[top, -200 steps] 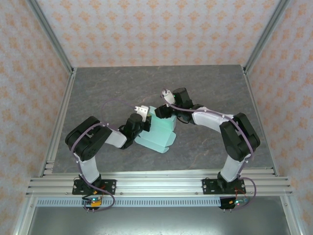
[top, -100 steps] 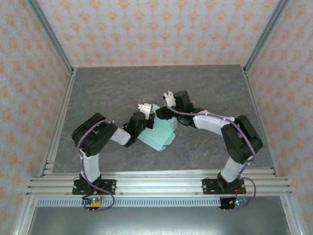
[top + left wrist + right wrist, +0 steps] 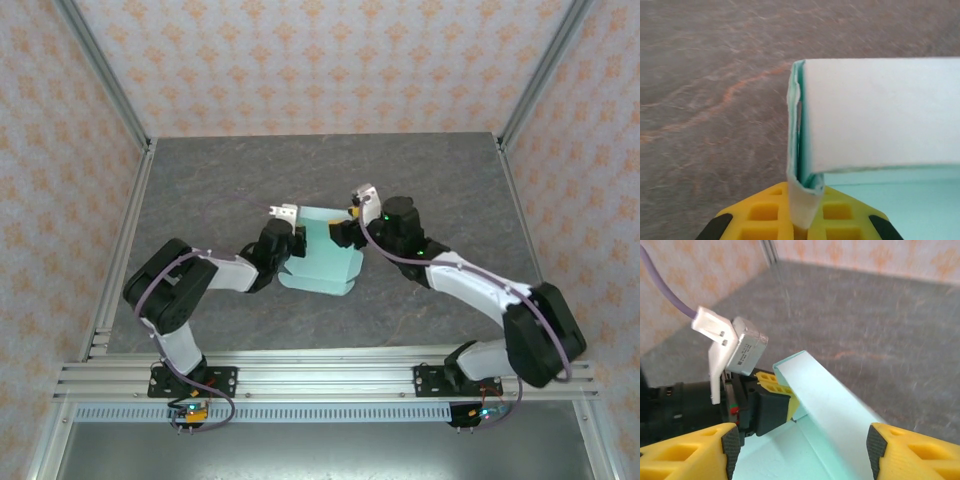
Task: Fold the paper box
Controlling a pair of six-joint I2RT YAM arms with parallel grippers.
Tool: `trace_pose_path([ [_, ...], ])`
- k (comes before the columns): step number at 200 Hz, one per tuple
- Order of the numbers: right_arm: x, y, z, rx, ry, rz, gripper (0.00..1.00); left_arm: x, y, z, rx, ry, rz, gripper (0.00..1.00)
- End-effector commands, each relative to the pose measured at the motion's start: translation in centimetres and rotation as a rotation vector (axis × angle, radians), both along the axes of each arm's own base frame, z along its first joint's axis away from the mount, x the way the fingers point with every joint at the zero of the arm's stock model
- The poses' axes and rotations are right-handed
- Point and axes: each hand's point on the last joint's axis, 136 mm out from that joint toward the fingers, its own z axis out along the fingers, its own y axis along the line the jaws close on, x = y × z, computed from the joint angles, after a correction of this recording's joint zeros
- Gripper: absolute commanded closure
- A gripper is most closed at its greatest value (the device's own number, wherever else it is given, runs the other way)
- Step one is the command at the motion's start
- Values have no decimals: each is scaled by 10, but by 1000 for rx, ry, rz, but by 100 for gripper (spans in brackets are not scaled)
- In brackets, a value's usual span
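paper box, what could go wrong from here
The left gripper pinches the box by one folded corner, which looks buckled; more pull could crease or tear it. The right gripper is open at the raised flap, very near the left one, so closing in could knock them together.

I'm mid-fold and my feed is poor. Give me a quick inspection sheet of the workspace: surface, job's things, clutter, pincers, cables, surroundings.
Surface: grey stone-patterned table.
Job's things: paper box, mint green, partly folded, one panel raised, held between the two arms.
Clutter: nothing seen.
Pincers: left pincer shut on the paper box's left edge. Right pincer open, fingers wide on either side of the raised panel.
Cables: purple cable runs to the left wrist camera, away from the card.
Surroundings: patterned walls on three sides, aluminium rail at the near edge.
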Motion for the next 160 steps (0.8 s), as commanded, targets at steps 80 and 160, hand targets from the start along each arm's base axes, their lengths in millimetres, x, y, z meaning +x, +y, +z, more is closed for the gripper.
trace_pose_path([
  [80, -8, -75, 22, 617, 453, -526, 16, 8, 67, 31, -499, 207, 478, 100],
  [160, -38, 33, 28, 593, 563, -288, 19, 26, 50, 38, -842, 252, 574, 100],
])
